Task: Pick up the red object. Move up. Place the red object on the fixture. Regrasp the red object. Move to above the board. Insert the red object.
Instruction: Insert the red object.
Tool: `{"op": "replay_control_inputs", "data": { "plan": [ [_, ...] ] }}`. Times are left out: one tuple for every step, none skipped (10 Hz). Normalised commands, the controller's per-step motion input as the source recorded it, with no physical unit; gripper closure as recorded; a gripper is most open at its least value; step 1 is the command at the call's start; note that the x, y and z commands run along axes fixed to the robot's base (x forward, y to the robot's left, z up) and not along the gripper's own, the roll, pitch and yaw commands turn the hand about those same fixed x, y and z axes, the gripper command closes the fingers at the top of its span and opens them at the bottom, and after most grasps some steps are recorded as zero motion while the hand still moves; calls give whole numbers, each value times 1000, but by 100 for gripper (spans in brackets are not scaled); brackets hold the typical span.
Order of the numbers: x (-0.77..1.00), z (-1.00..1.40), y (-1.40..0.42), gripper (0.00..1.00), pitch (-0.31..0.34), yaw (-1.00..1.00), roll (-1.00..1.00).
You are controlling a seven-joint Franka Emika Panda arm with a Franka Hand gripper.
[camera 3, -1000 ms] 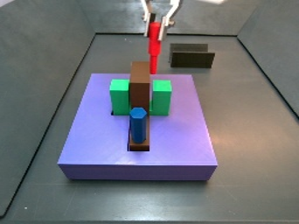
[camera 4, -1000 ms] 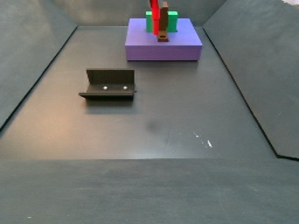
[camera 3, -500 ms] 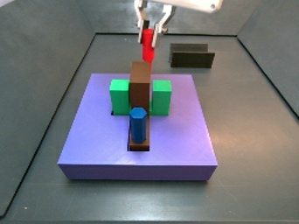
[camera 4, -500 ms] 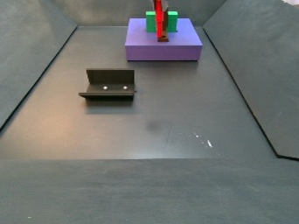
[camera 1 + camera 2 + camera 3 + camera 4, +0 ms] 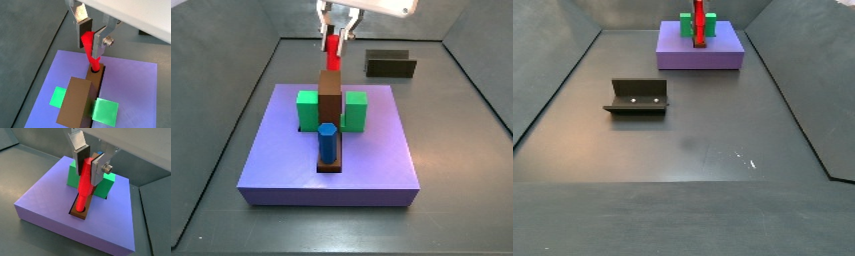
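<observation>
Wrist views: gripper [image 5: 92, 36] over the board [image 5: 137, 90], silver fingers [image 5: 82, 19] clamped on the upper part of the red object [image 5: 91, 54], long axis upright, lower tip down at a dark slot at the end of the brown upright piece [image 5: 75, 101], green blocks [image 5: 105, 108] flanking it. From the opposite wrist angle, same grip: gripper [image 5: 88, 159] shut on the red object [image 5: 84, 187], peg running straight down from the jaws, tip at or just inside the brown-lined slot in the board [image 5: 47, 193]; whether already seated, cannot tell. Side views: gripper [image 5: 335, 22] high at the far end of the board [image 5: 372, 160], red object [image 5: 333, 52] hanging vertical beneath it, directly behind the brown upright piece [image 5: 331, 95], blue peg [image 5: 329, 140] standing at the near end, fixture [image 5: 390, 66] empty, well apart to the far right. From across the floor, red object [image 5: 702, 18] upright over the far board [image 5: 700, 53], fixture [image 5: 637, 96] alone in the mid-left, gripper itself mostly cropped. Judged: insertion under way; peg axis in line with the slot below, so next move straight down, no tilt.
</observation>
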Motion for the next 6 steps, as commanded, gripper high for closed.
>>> {"op": "replay_control_inputs", "data": {
  "plan": [
    [-120, 0, 0, 100, -70, 0, -156],
    [-140, 0, 0, 100, -83, 0, -149],
    [-123, 0, 0, 100, -80, 0, -146],
    [-57, -9, -26, 100, -49, 0, -131],
    [-9, -51, 0, 100, -51, 3, -133],
    [0, -140, 0, 100, -66, 71, -100]
  ]
}}
